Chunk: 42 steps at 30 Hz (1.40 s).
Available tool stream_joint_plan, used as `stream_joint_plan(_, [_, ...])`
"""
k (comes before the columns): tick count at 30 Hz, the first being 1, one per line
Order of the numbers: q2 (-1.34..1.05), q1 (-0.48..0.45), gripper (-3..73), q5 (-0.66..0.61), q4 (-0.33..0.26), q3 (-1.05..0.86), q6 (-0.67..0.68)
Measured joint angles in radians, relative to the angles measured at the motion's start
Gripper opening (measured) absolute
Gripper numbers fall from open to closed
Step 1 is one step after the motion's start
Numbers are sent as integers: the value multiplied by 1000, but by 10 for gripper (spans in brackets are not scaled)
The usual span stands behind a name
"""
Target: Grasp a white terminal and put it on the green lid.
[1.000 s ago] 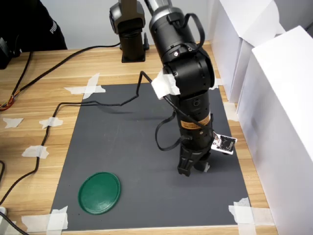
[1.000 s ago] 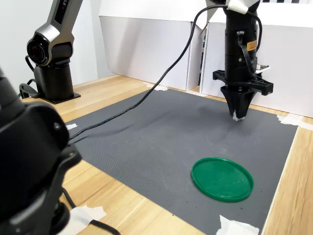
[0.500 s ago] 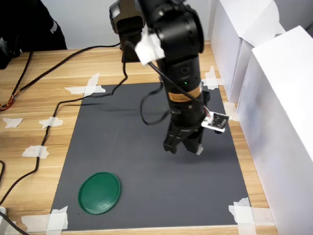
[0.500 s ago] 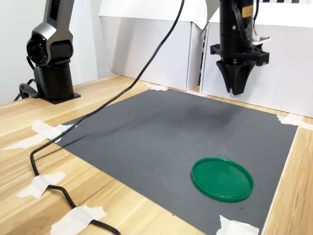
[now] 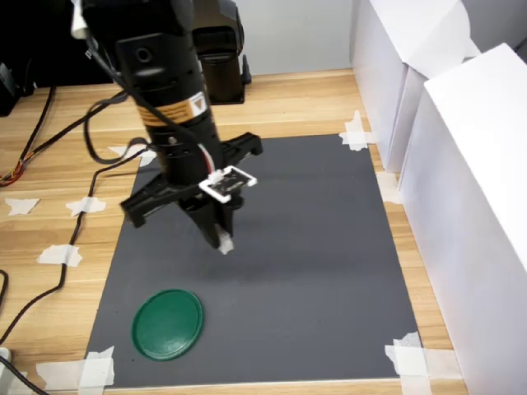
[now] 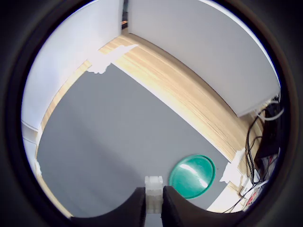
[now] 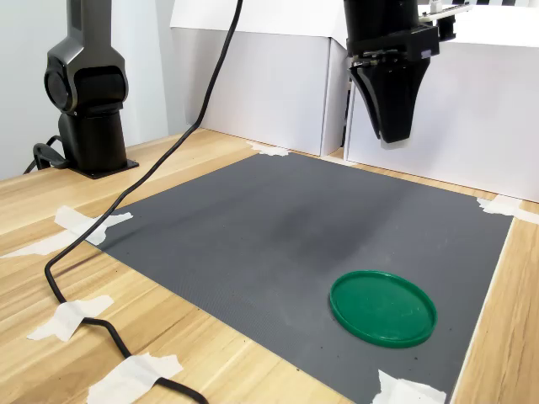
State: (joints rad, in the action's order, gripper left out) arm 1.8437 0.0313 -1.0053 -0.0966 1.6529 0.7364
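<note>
white terminal [image 6: 153, 187], clamped between pincer [image 6: 153, 208] tips

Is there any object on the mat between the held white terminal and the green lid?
No, nothing visible. The claw holds the white terminal above bare gray mat, and the green lid lies uncovered.

In the second exterior view the gripper [image 7: 392, 135] hides all but the lower end of the white terminal between its closed fingers, and the arm above runs out of the picture's top edge; in the wrist view the terminal [image 6: 153, 194] shows only its upper end, the rest sunk between the two dark fingers [image 6: 135, 208]; in the first exterior view the arm's upper links are cut off by the top edge.
</note>
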Motion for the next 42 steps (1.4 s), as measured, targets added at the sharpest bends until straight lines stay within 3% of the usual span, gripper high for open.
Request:
stream_joint_plan(11, [97, -51, 84, 103, 34, 0, -38])
stream_joint_plan(23, [193, -51, 84, 133, 229, 0, -194])
stream_joint_plan(37, [233, -51, 84, 155, 235, 0, -201])
stream_joint_plan(42, [233, -51, 137, 155, 230, 0, -189])
